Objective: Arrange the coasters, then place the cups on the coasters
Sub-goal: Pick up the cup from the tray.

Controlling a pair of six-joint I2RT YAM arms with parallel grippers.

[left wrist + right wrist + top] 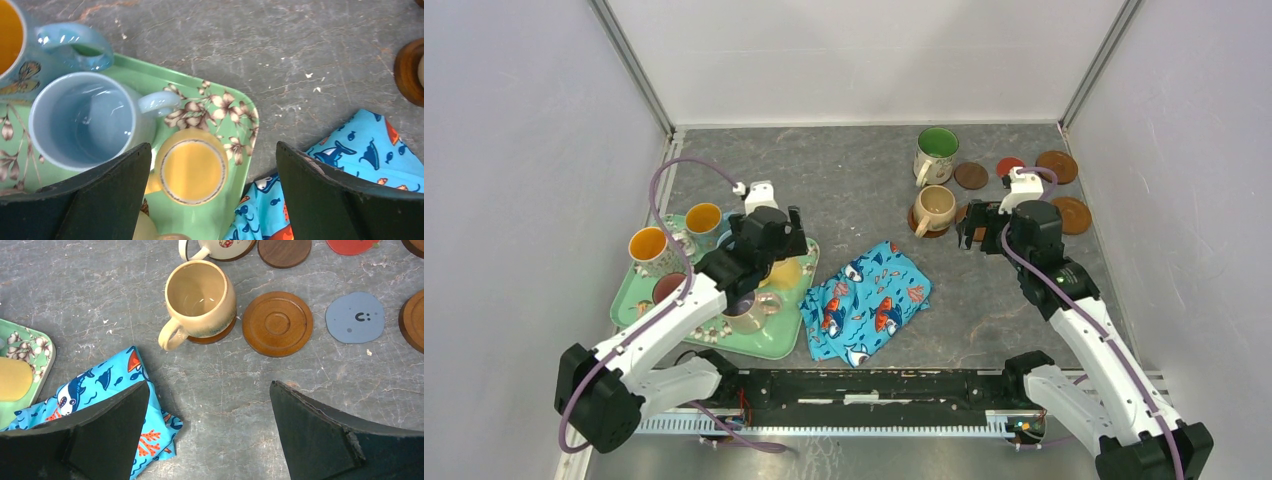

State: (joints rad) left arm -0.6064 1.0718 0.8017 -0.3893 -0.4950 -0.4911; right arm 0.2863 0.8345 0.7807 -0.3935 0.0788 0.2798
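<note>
Left hand [212, 150], spread wide and empty, hovers over the glossy yellow ceramic mug [192, 165] on the green floral tray [150, 70]. Right hand [209, 385], also spread, hangs near the ringed brown wooden coaster [277, 322]. Mug: rigid, slick, breakable, likely hefty; pinch its rim wall.

No legible text, brand or number anywhere, blue-grey coaster [355, 317] bears small dark horseshoe mark beside two dots, not readable as lettering.
</note>
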